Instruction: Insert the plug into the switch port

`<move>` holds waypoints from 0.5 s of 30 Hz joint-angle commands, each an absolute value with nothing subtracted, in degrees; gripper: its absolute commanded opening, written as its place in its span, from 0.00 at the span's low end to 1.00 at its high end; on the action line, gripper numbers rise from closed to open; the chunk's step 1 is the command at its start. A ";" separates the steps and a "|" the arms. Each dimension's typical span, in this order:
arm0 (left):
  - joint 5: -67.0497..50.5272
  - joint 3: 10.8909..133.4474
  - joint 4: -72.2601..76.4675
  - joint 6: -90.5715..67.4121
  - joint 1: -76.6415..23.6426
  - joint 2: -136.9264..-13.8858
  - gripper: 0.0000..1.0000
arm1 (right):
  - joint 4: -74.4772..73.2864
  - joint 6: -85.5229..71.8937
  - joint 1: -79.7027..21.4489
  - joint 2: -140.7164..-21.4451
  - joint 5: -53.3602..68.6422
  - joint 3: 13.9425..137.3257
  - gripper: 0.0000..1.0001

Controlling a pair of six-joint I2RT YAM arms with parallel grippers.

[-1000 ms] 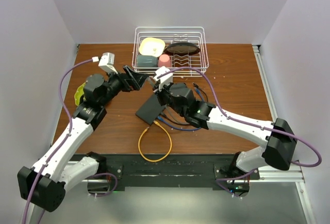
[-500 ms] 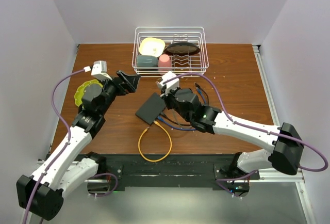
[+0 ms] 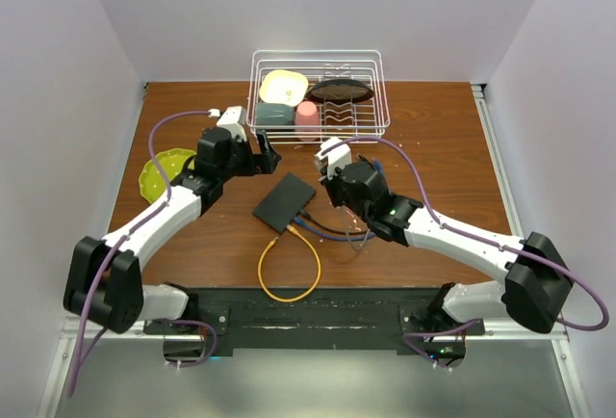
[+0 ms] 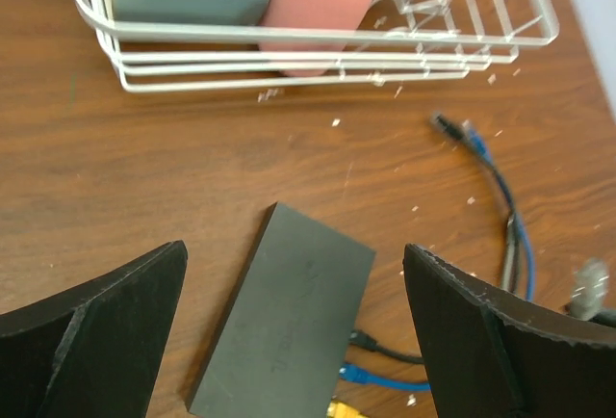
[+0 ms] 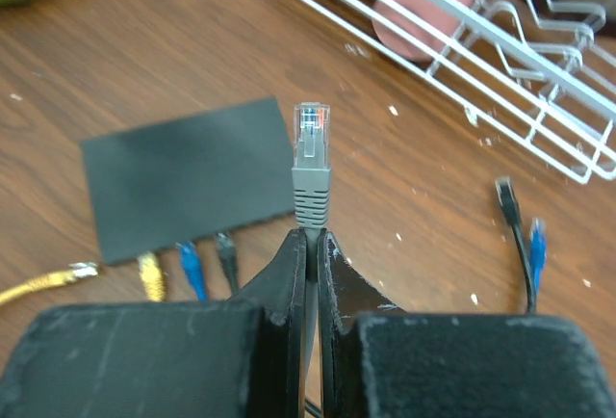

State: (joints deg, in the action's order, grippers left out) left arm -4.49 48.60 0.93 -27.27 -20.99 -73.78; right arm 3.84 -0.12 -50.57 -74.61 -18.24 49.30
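The switch is a flat dark grey box lying on the wooden table, also in the left wrist view and the right wrist view. Its long right edge holds black, blue and yellow plugs. My right gripper is shut on a grey cable just behind its clear-tipped grey plug, which is held off to the right of the box; from above the gripper sits right of the box. My left gripper is open and empty above the box's far end.
A white wire dish rack with a yellow bowl, grey cup, pink cup and dark dish stands behind. A yellow-green plate is at the left. Loose blue and black cables lie right of the box. A yellow cable loop lies in front.
My left gripper has come down toward the box's far end, near the rack. My right gripper has drawn a little to the right, away from the box, with the plug still held.
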 commanded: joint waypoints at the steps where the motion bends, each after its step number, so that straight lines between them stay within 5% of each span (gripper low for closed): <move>1: -8.77 50.27 2.37 -24.96 -20.04 -78.90 1.00 | 0.36 -0.97 -47.90 -74.97 -14.15 47.99 0.00; 15: -19.68 50.72 10.01 -27.77 -19.78 -96.32 0.97 | -9.49 -7.54 -47.20 -82.79 -7.12 50.62 0.00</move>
